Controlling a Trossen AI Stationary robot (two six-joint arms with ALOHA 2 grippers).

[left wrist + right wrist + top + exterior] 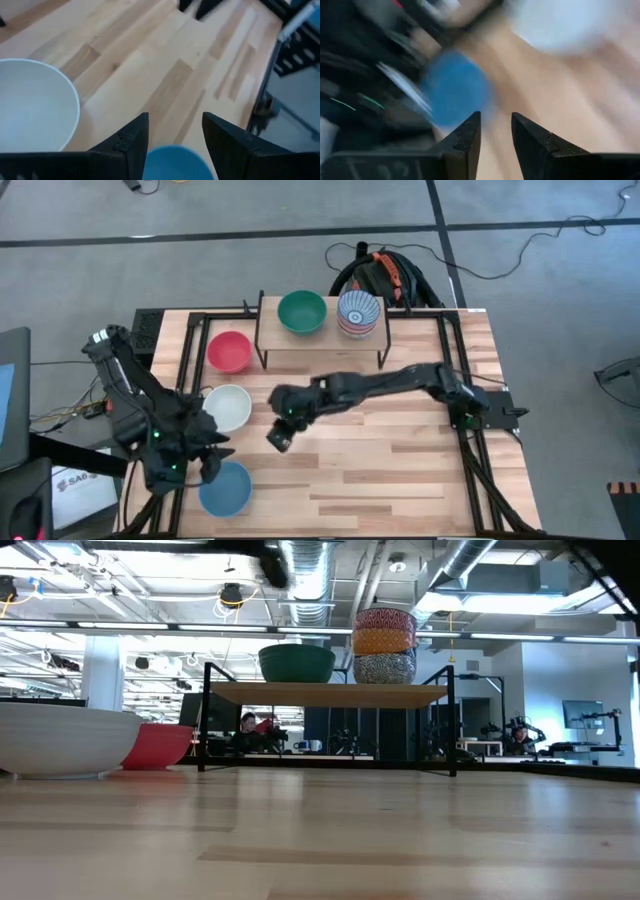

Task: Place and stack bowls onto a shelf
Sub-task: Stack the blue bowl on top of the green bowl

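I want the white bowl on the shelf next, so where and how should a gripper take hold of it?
Probably by its rim. The white bowl sits upright, mouth up, on the table, so one finger can go inside the wall and one outside. Come from above on its right side: the left gripper and the blue bowl crowd the near-left side.

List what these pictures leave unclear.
- Stack on the shelf: the high view shows only its top bowl; the low view shows three layers.
- Blue bowl: cut off by the left wrist view's edge.
- Right wrist view: motion blur; blue bowl only a smear.
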